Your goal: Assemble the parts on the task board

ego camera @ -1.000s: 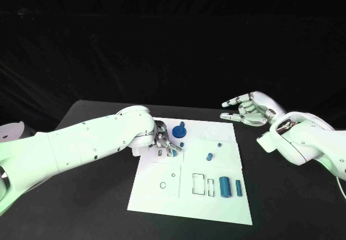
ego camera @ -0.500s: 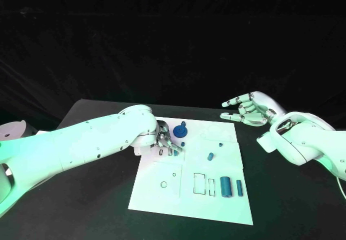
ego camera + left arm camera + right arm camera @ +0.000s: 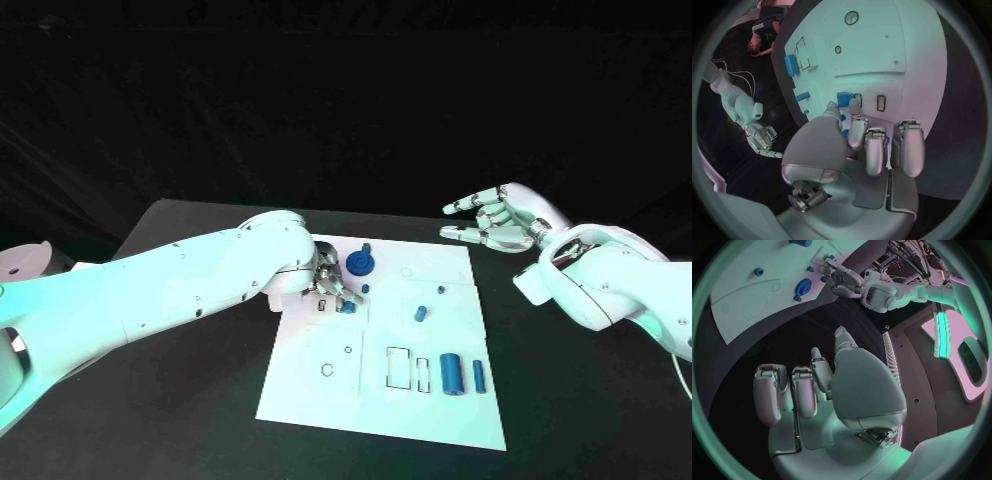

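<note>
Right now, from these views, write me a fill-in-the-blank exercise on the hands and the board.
1. The left hand pinches a small ____ part at the task board.
2. The right hand hovers over the black ____, holding nothing.
3. The large blue cylinder lies beside a ____ blue pin.

Missing words: blue; table; thinner

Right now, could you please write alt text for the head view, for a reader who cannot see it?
The robot's left hand holds a small blue piece at a slot on the white board. Its right hand hovers open off the board's far right corner. A blue gear and two blue cylinders also lie on the board.
</note>
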Available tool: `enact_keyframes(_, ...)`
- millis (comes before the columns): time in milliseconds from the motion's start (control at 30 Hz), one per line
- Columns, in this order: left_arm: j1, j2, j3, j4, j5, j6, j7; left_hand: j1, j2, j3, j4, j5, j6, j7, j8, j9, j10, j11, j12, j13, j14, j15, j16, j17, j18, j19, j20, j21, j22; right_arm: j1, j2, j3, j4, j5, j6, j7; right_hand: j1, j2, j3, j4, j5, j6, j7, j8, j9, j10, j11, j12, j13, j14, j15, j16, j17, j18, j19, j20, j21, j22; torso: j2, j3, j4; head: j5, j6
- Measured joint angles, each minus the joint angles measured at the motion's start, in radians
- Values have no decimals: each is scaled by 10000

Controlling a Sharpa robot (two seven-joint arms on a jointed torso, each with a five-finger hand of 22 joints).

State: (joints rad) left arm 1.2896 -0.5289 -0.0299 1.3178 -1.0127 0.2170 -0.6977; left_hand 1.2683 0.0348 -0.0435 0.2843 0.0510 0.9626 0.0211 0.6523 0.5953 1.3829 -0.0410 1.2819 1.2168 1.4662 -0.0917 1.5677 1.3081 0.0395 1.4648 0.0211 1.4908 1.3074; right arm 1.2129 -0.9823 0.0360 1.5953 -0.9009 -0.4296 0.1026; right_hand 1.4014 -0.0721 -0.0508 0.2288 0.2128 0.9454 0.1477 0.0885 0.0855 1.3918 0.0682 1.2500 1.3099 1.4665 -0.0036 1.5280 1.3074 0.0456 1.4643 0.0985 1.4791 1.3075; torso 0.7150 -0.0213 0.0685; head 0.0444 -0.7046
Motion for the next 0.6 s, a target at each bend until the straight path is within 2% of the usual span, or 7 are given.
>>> enact_keyframes(300,0,-2,0,7,3,3,0,241,-142,498,3,0,0,0,-1,87,3,-3,0,1,13,-12,0,-1,0,0,0,0,0,0,9,-1,-8,-3,1,4,0,-1,0,0,0,0,0,0,-1,0,0,0,4,0,0,0,-1,1,0,0,0,-1,1,3,-1,2,2)
enact_keyframes(600,-1,-15,-2,11,4,12,0,576,-304,1314,-16,0,-72,1,-108,150,10,-10,0,4,12,-10,0,-3,0,38,-37,0,-1,0,16,-3,-11,-5,1,4,0,-1,0,0,43,0,0,0,-2,0,0,0,4,0,0,0,-2,1,0,0,0,-1,2,-3,1,10,-16)
